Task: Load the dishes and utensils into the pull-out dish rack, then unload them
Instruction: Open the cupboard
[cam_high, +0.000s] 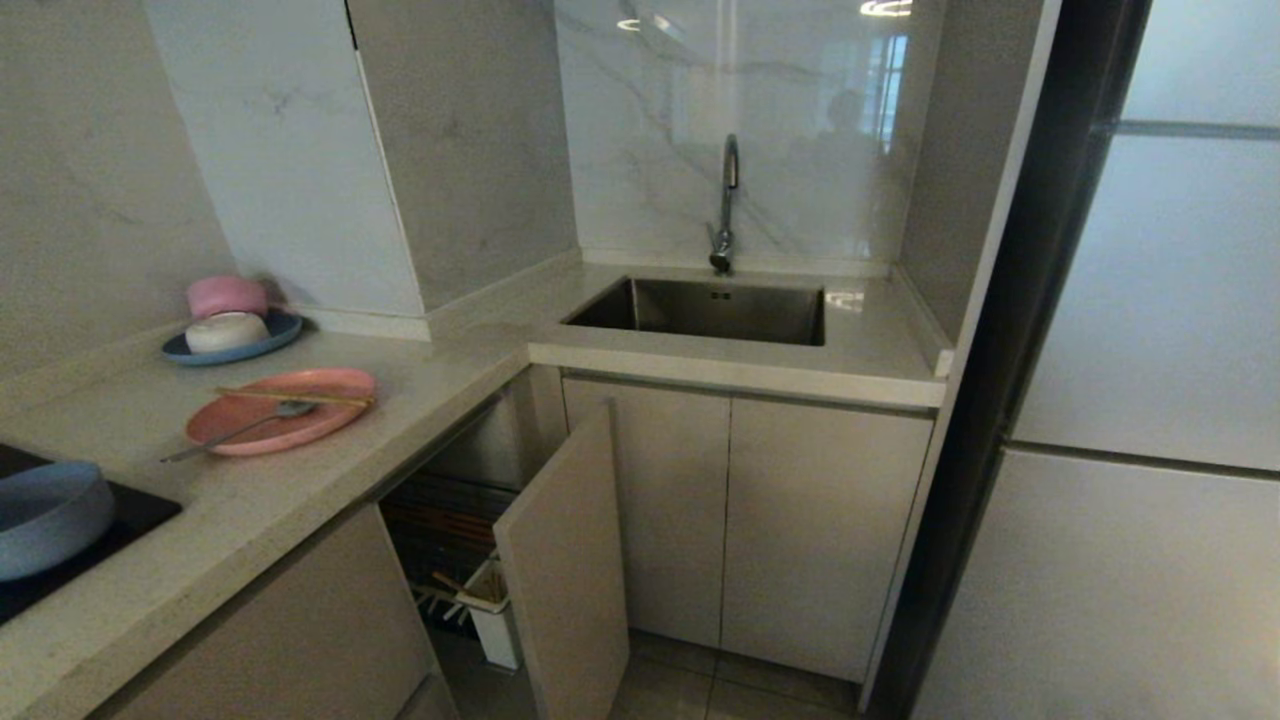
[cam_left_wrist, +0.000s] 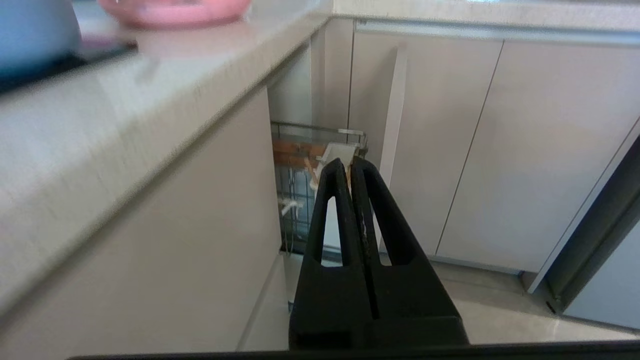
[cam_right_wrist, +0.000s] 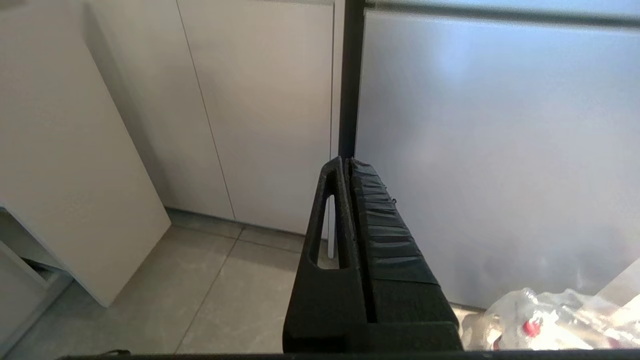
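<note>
Head view shows my salmon-pink plate stiff, probably slippery, best pinched at its rim; both my jaws are pressed together, well below it.

Two plates, three bowls

- plate: smooth, salmon-pink, faint sheen;
- bowl: matt blue-grey;
- chopsticks: pale wood;
- spoon: grey metal;
- rack: chrome wire, brown wooden strip;
- sink: brushed steel;
- wall: glossy marble.

Home kitchen: sink, countertop, cabinets
</note>
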